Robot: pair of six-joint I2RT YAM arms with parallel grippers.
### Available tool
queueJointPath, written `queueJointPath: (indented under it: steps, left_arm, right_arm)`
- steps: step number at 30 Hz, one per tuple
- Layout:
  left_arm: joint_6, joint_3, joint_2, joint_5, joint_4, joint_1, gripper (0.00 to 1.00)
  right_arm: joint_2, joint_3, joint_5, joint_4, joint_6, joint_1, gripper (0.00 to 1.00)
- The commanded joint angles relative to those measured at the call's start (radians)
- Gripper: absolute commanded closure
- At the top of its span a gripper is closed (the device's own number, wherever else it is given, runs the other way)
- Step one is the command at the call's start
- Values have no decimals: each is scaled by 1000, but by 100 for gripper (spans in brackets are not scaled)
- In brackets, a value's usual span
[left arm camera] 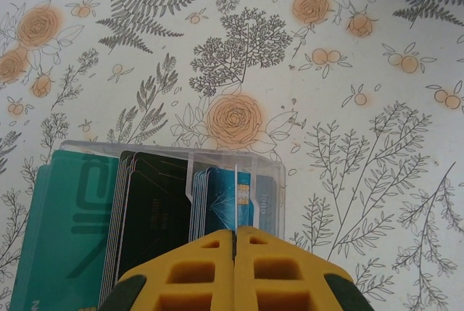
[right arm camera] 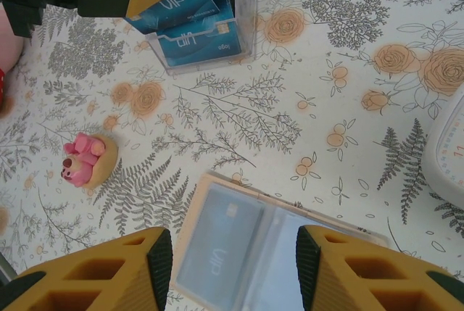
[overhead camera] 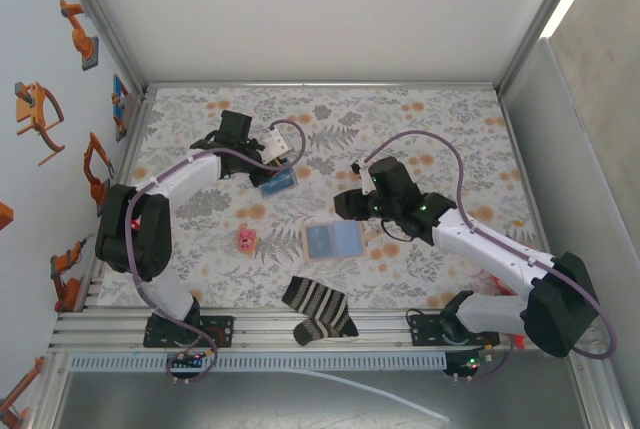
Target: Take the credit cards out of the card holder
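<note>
The tan card holder (overhead camera: 333, 240) lies open on the flowered cloth, its rim (right arm camera: 194, 213) under my right gripper (right arm camera: 233, 256). A blue-grey credit card marked VIP (right arm camera: 217, 249) sits in its left panel. The right gripper (overhead camera: 357, 201) hovers above it, open, with nothing between the fingers. My left gripper (left arm camera: 235, 233) is shut on a thin credit card (left arm camera: 236, 195) seen edge-on, held upright over a clear box (left arm camera: 272, 180). In the top view the left gripper (overhead camera: 268, 171) is at that box (overhead camera: 277, 182).
The clear box (right arm camera: 243, 6) holds teal, black and blue cards. A white rounded-square object (overhead camera: 284, 142) lies well to the right of it. A pink toy (overhead camera: 246, 239) sits left of the card holder, and a striped sock (overhead camera: 318, 309) lies by the near edge.
</note>
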Motion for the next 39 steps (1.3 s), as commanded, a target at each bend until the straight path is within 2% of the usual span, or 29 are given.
queueJointPath:
  steps: [1,9,12,14,15,18,21,26,31,33,39]
  left_arm:
    - [44,42,24,27,-15,8,100]
    - [51,64,70,30,-19,13,99]
    - [37,76,80,36,-30,12,87]
    - [28,77,75,38,-32,12,83]
    - [24,75,71,41,-30,12,75]
    - [13,75,49,44,-35,11,73]
    - [-16,72,13,48,-43,8,50]
    - [-67,41,-74,34,-45,-5,25]
    - [-141,-39,-194,-14,-27,-32,5]
    - [-178,-90,-258,-41,0,-50,1]
    - [-337,-226,-438,-169,99,-107,3]
  right_arm:
    - [-4,6,16,10,14,6,51]
    - [-5,6,15,10,14,5,51]
    - [-4,6,12,10,14,5,51]
    - [-2,5,10,10,15,6,49]
    - [-2,5,10,12,17,5,48]
    - [4,5,3,11,19,6,47]
    - [15,5,-5,4,23,7,47]
    - [43,12,32,-46,38,24,48]
    - [80,30,88,-108,49,58,48]
    - [98,41,111,-127,56,80,48]
    - [147,74,193,-163,70,159,47]
